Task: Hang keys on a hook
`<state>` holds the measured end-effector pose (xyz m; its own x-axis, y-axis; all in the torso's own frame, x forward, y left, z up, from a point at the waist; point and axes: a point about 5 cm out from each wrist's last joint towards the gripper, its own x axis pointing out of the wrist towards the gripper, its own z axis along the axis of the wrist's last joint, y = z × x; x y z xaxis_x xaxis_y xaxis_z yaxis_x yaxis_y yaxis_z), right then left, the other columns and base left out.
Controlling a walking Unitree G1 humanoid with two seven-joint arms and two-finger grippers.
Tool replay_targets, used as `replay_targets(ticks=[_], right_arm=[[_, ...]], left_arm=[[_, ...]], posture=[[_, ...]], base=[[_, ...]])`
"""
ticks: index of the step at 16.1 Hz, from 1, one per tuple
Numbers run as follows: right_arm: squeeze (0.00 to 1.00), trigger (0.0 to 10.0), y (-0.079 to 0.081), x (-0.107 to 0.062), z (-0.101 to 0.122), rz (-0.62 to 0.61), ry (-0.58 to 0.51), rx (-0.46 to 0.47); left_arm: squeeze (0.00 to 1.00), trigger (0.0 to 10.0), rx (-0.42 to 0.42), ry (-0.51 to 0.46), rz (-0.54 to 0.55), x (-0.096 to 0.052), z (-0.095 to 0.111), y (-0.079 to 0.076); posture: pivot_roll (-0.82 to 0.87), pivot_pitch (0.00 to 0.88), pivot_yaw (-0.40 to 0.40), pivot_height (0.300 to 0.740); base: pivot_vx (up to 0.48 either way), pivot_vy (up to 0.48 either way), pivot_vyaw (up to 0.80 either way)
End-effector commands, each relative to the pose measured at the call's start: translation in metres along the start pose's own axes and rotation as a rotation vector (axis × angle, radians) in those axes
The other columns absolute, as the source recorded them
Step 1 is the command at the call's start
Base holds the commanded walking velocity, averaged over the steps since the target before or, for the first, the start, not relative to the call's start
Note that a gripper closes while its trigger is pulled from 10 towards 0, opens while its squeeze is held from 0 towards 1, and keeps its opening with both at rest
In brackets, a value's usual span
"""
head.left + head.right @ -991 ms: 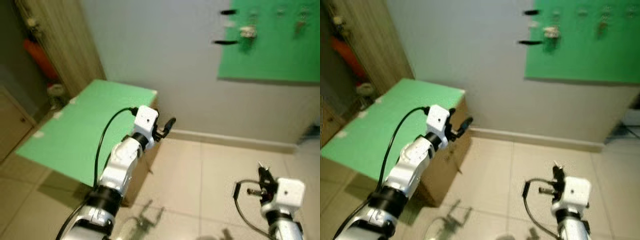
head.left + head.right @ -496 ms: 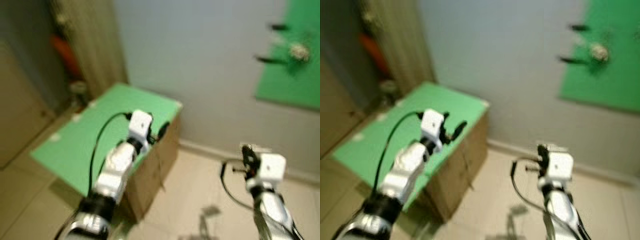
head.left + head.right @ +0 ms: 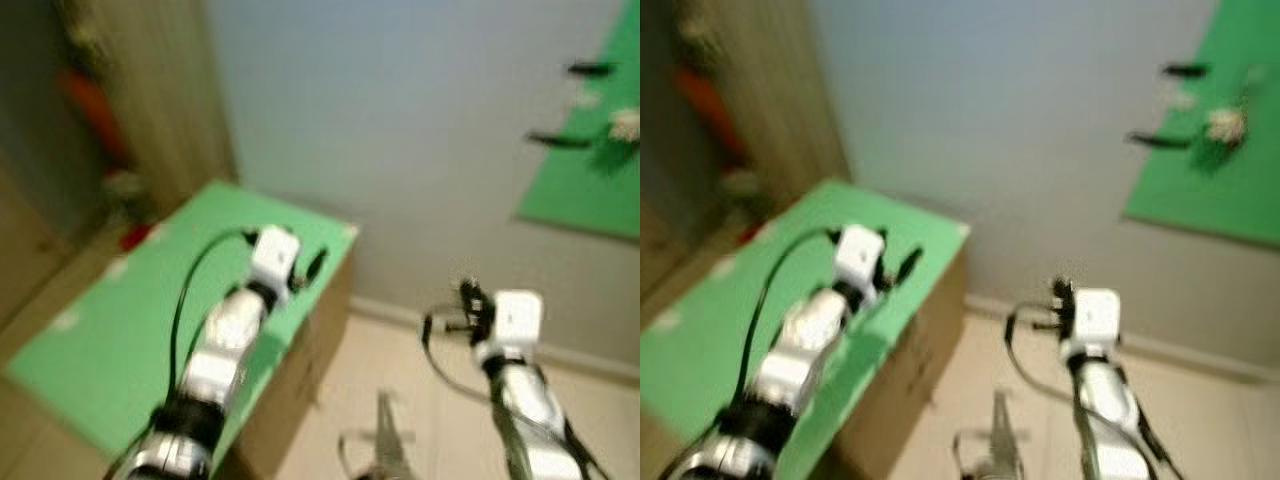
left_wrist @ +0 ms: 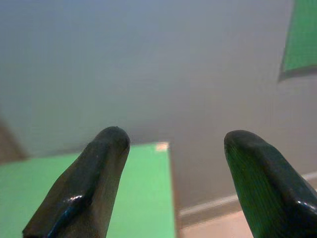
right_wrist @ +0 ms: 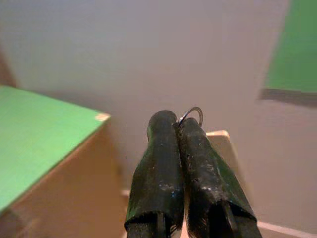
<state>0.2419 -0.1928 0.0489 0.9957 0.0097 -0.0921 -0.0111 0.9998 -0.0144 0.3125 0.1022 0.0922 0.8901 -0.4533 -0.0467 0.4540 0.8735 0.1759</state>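
Note:
My right gripper (image 5: 177, 123) is shut on a thin metal key ring (image 5: 192, 112) that pokes out past its fingertips; the keys themselves are hidden. In the eye views this gripper (image 3: 468, 296) is raised over the tiled floor, well below and left of the green hook board (image 3: 585, 160) on the wall. Two black strips lie across that board's left edge, and a small pale bunch (image 3: 627, 124) hangs near them. My left gripper (image 3: 312, 266) is open with nothing between its fingers, held over the green-topped box (image 3: 110, 350).
The box has brown cardboard sides (image 3: 300, 385) and stands left of the tiled floor (image 3: 400, 400). A grey wall (image 3: 400, 150) is ahead. Wooden panelling (image 3: 150, 110) with blurred red and pale things is at the far left.
The whole view has shifted and stayed blurred, so the camera moved. My right arm has moved but stayed at much the same height, still holding the ring.

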Motion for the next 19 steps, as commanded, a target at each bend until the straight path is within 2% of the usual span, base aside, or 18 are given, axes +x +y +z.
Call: replay_targets(ticks=[1,5,9,12,19], right_arm=[[0.0,10.0,0.006,0.002,0.0,0.012,0.0,0.001],[0.0,10.0,0.012,0.002,-0.002,0.036,0.018,0.006],[0.0,10.0,0.015,0.004,-0.004,0.064,0.036,0.005],[0.0,10.0,0.012,0.009,0.0,0.052,0.021,-0.007],[0.0,10.0,0.013,0.012,0.0,0.067,0.022,-0.02]], left_arm=[[0.0,10.0,0.011,0.025,0.022,-0.006,-0.005,0.007],[0.0,10.0,0.01,0.038,0.013,-0.007,-0.007,0.002],[0.0,10.0,0.004,0.062,0.054,-0.017,-0.015,0.008],[0.0,10.0,-0.012,0.059,0.068,-0.018,-0.015,0.011],[0.0,10.0,-0.008,0.034,0.04,-0.018,-0.012,0.005]], posture=[[-0.1,0.0,0.022,0.722],[-0.1,0.0,0.018,0.722],[-0.08,0.0,0.004,0.722],[-0.07,0.0,-0.004,0.722],[-0.08,0.0,-0.016,0.722]], base=[[0.0,0.0,0.0],[0.0,0.0,0.0],[0.0,0.0,-0.77],[0.0,0.0,-0.49],[0.245,-0.364,0.0]])
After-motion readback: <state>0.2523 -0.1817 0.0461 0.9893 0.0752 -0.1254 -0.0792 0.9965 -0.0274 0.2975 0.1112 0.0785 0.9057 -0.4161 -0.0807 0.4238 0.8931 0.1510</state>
